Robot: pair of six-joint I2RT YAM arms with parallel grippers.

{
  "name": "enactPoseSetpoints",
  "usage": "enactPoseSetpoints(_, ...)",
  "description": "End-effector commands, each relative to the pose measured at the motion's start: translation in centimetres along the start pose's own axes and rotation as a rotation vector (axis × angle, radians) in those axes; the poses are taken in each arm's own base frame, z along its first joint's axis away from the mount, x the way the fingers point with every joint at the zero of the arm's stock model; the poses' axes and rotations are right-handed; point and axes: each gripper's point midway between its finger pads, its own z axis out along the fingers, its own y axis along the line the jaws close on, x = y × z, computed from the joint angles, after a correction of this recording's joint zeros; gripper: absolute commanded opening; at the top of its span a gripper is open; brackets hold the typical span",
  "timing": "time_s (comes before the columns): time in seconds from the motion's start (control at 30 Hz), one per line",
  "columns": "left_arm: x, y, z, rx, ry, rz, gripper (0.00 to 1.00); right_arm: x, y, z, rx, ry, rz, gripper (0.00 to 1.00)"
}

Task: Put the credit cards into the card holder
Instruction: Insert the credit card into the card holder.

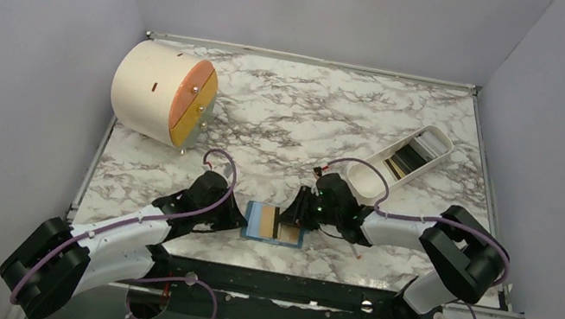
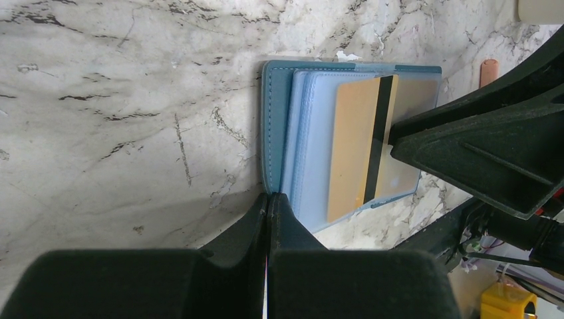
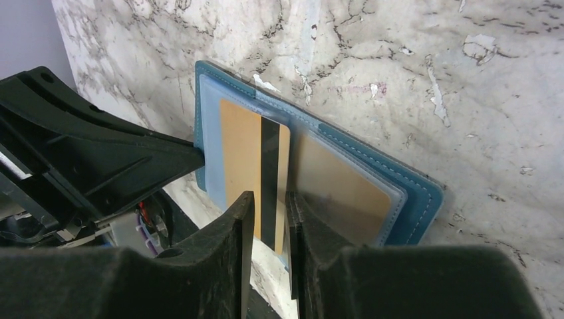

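Marble tabletop (image 1: 286,116) carries, well out to the left of the left pincer (image 2: 268,199), one cream drum-shaped cabinet (image 1: 155,89), its round orange-and-yellow face bearing small metal knobs. The left pincer has its two fingers pressed together with the card holder's edge between them. Their tips sit right at the edge of the one card holder (image 2: 274,119), a teal-blue wallet lying open and flat just beyond them, its light blue clear pockets facing up.

Two cards show on the wallet. One gold-yellow credit card (image 2: 352,146) with a dark stripe lies across the pockets, one end sticking out of its pocket. One tan card (image 3: 339,189) is tucked under a clear pocket just to the right of the right pincer (image 3: 269,198).

The right pincer stands at a narrow gap, one finger on either side of the striped card's protruding end; whether they touch it I cannot tell. Past this pincer's wrist, to its right, sits one white oblong tray (image 1: 359,177) with two compartments — the one farther from the pincer holds more cards (image 1: 411,156), too small to count.
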Motion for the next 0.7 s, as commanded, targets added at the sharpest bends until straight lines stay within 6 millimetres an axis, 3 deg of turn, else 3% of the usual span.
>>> enactPoseSetpoints(0.0,0.3,0.0,0.0,0.015,0.005,-0.007,0.00,0.4,0.6,0.4,-0.012,0.014,-0.008,0.24)
enactPoseSetpoints(0.4,0.1,-0.4,-0.1,0.030,-0.004,-0.014,0.00,1.0,3.9,2.4,-0.084,0.051,-0.040,0.18)
enactPoseSetpoints(0.53,0.0,-0.2,-0.1,0.019,-0.006,-0.002,0.00,0.7,3.4,2.3,-0.045,0.035,-0.070,0.19)
enactPoseSetpoints(0.67,-0.3,-0.1,-0.1,0.007,-0.019,0.009,0.00,0.0,2.4,1.6,0.029,0.005,-0.132,0.30)
